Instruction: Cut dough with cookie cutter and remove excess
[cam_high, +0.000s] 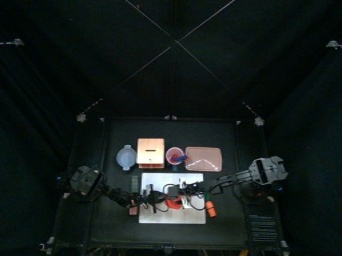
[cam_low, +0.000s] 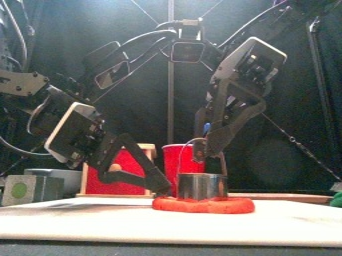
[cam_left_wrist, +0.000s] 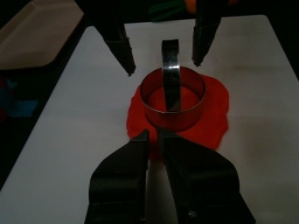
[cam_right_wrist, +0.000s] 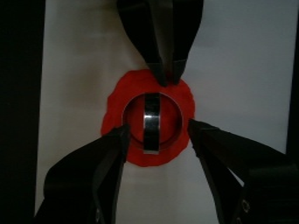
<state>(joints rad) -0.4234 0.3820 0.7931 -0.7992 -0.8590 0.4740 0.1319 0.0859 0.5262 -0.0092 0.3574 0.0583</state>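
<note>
Left gripper (cam_left_wrist: 162, 144) pinching dough (cam_left_wrist: 198, 131) edge; right gripper (cam_right_wrist: 158, 136) spread, straddling cookie cutter (cam_right_wrist: 153, 120).

Non-task items: white mat (cam_high: 150, 180) lies on the black desk (cam_high: 120, 215), near its front. Behind the mat sits a row: pale round bowl (cam_high: 126, 156), orange-tan box (cam_high: 151, 151), red cup (cam_high: 175, 155), pinkish square tray (cam_high: 203, 157). Red cup (cam_low: 177, 157) stands behind the mat in front view. Black curtains (cam_high: 54, 80) all around.
</note>
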